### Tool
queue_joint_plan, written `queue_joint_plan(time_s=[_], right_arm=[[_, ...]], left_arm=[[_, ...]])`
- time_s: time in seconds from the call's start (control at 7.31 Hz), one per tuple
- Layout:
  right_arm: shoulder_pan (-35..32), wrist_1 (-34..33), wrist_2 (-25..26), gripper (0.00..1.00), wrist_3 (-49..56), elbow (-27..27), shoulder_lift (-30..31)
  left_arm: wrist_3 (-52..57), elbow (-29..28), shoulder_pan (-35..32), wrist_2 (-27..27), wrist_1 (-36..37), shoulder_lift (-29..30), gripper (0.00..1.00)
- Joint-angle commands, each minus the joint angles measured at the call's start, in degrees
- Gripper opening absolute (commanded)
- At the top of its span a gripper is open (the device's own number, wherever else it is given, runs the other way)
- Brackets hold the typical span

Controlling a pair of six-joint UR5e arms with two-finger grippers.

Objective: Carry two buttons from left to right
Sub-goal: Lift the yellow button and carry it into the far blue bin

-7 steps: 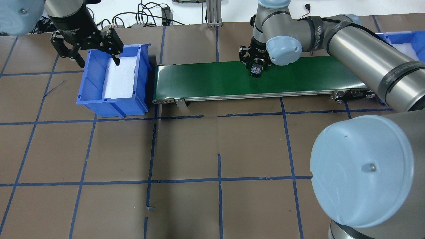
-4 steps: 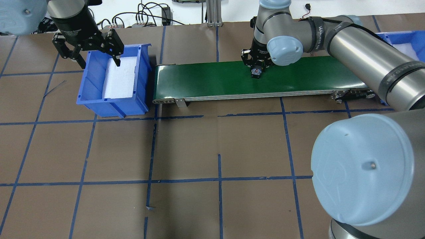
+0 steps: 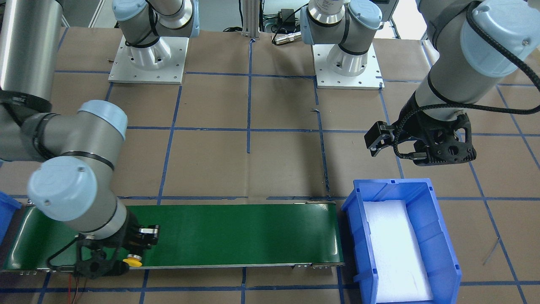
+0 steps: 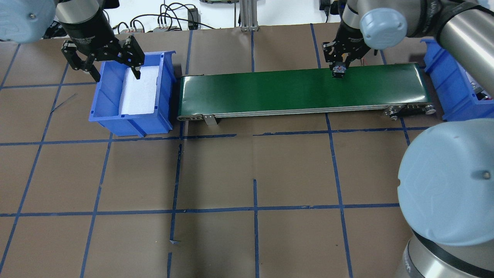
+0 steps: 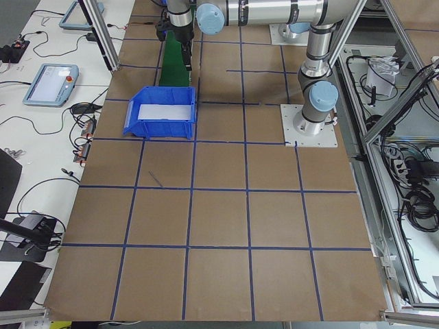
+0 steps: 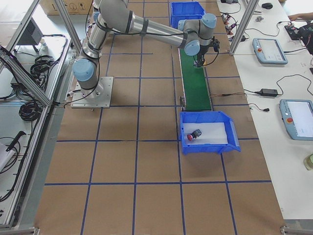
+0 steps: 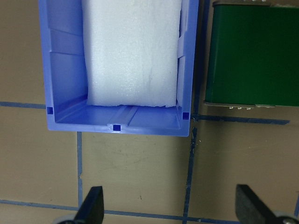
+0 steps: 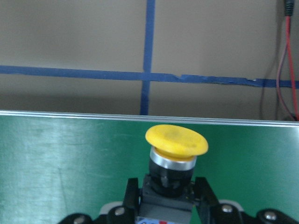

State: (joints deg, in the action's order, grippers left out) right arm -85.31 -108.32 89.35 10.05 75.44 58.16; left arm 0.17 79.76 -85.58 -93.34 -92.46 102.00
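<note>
right pincer (image 8: 166, 198) clamps the yellow button (image 8: 176, 140) by its block body, cap poking past its tips above the belt (image 8: 70, 158); likely light, rigid, best held by that body; left pincer (image 7: 170, 207) spread wide, empty.

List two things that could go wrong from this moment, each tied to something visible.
1. The right gripper holds the yellow button only by its lower body, near the far edge of the green belt. A slip could drop it off the belt.
2. The red button already lies in the blue bin on the robot's right. Releasing the yellow one above it might make it bounce off.
</note>
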Motion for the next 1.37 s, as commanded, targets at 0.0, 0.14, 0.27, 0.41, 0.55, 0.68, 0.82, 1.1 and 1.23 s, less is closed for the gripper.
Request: queue_joint_plan(time_s=[0.0, 0.14, 0.27, 0.41, 0.55, 0.68, 0.82, 1.1, 1.23], right_arm=[[6.10, 3.45, 0.47, 0.05, 11.70, -1.34, 1.07], [8.73, 5.55, 0.56, 0.04, 16.71, -3.44, 0.99], [11.98, 6.44, 0.73, 0.04, 22.85, -5.11, 0.90], [15.84, 6.54, 3.09, 0.04, 30.65, -6.61, 0.90], [19.45, 6.54, 4.76, 0.04, 37.61, -8.54, 0.72], [22.61, 6.54, 4.78, 0.04, 42.37, -10.13, -0.41], [25.34, 6.54, 4.78, 0.04, 46.25, -11.10, -1.38], [28.17, 6.54, 4.78, 0.04, 51.72, -13.21, -4.01], [28.36, 6.28, 4.69, 0.04, 52.00, -14.96, -6.81]], left_arm=[[0.00, -0.04, 0.06, 0.00, 0.00, 0.04, 1.00], [0.00, 0.05, 0.06, 0.09, 0.00, -0.13, 1.00], [0.00, 0.05, -0.03, 0.09, 0.00, -0.13, 1.00], [0.00, 0.05, -0.03, 0.09, 0.00, -0.04, 1.00], [0.00, 0.05, 0.06, 0.18, 0.00, 0.04, 1.00], [0.00, 0.05, 0.06, 0.09, 0.00, 0.05, 1.00], [0.00, 0.05, -0.03, 0.09, 0.00, -0.04, 1.00], [0.00, 0.05, 0.06, 0.18, 0.00, -0.22, 1.00], [0.00, 0.05, -0.03, 0.35, 0.00, 0.30, 1.00]])
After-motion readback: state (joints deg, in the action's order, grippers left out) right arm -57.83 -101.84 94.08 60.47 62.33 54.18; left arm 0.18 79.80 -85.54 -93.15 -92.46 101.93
